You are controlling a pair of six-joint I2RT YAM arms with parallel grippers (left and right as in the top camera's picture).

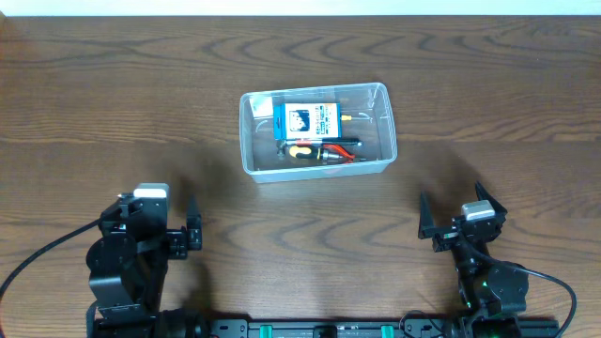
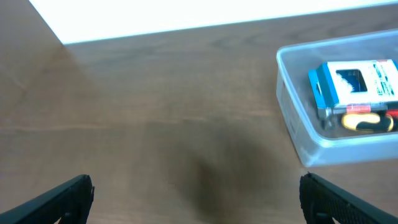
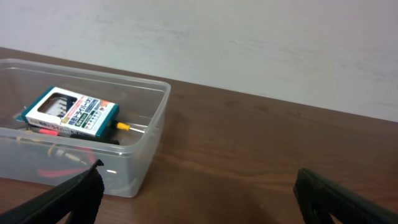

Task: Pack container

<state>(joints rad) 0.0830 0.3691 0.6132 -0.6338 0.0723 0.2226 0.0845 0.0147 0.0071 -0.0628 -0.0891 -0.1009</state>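
The clear plastic container (image 1: 377, 160) sits on the wooden table at centre. Inside lie a blue-and-white box (image 1: 308, 118) and hand tools with yellow, orange and red handles (image 1: 319, 150). It also shows at the right in the left wrist view (image 2: 292, 118) and at the left in the right wrist view (image 3: 149, 134). My left gripper (image 1: 160, 221) is open and empty near the front left, away from the container. My right gripper (image 1: 451, 207) is open and empty near the front right. Both sets of fingers frame mostly bare table in the left wrist view (image 2: 196, 193) and the right wrist view (image 3: 199, 193).
The brown wooden table (image 1: 113, 94) stretches all round the container. A pale wall runs behind its far edge (image 3: 249, 43). The arm bases and cables sit along the front edge (image 1: 319, 329).
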